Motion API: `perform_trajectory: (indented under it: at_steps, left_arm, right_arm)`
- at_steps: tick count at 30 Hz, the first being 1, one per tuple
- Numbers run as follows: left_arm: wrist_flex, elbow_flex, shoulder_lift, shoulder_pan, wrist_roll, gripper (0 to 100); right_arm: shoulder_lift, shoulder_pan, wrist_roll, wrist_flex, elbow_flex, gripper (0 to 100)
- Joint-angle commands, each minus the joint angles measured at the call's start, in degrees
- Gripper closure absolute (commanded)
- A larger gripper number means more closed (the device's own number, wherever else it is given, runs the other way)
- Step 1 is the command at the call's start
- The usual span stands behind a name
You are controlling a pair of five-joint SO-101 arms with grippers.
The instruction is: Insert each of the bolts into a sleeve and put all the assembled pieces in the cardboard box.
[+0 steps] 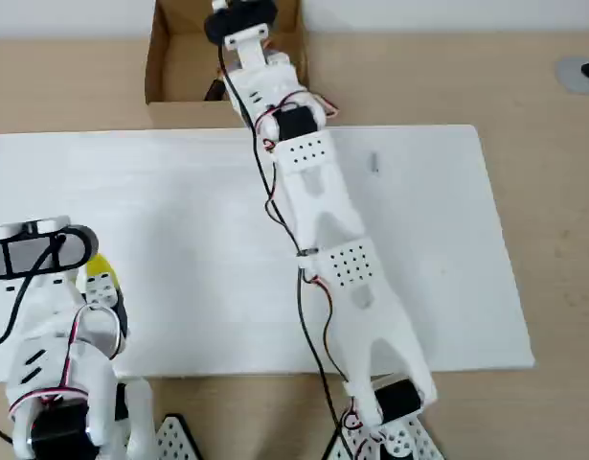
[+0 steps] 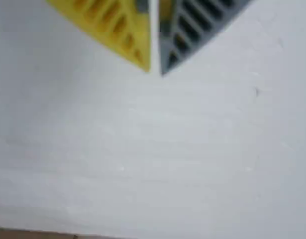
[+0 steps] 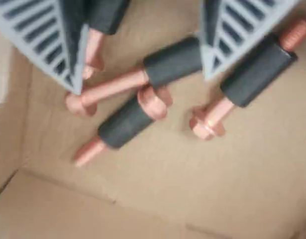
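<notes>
We see the right gripper w/ its two grey fingers spread wide, pinching nothing, hanging inside the cardboard box just above its floor. Under and around the tips lie four assembled pieces, each a copper bolt pushed through a black sleeve. Two pieces lie against each other near the middle. A third piece lies beside one finger, and a fourth is partly hidden behind the other. From above, the right arm stretches across the white board to the box at the far edge of the table.

Left gripper: yellow finger and grey finger pressed together at the tips, nothing btw them, close over the board. The left arm sits at the board's near corner.
</notes>
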Motion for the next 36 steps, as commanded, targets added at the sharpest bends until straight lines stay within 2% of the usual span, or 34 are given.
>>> perform_trajectory:
  at_steps: [1,5,12,17,19,23,27,31,36]
  left_arm:
    - [-0.9,-0.3,-0.3,-0.9,-0.4,99]
    - [-1.1,0.8,-0.3,-0.9,-0.7,99]
    - [-1.2,2.7,-0.3,-1.4,-0.7,99]
    - [-1.3,6.0,-0.3,-8.8,-0.6,99]
    - [-1.3,8.0,-0.3,-11.9,-0.4,99]
    - [-1.3,10.9,-0.3,-17.8,-0.4,99]
    - [-1.3,11.3,-0.3,-22.3,-0.3,99]
    - [-1.2,11.3,-0.3,-23.4,-0.3,99]
    - [-1.2,11.3,-0.3,-23.0,-0.3,99]
  right_arm:
    - [-6.3,0.8,0.4,10.4,-4.4,85.7]
    - [-15.2,1.5,0.3,23.8,-4.3,99.5]
    - [-28.3,1.7,0.3,50.5,-4.4,98.8]
    - [-35.7,6.4,-0.3,51.8,-3.7,98.9]
    - [-38.7,9.4,-3.3,51.8,-0.9,98.9]
    - [-48.0,12.9,-7.3,51.8,14.8,98.9]
    - [-63.3,13.0,-8.8,51.6,39.3,98.9]
    - [-77.0,13.0,-8.4,51.4,62.4,98.8]
    - [-89.1,13.3,-8.2,49.1,84.0,98.8]
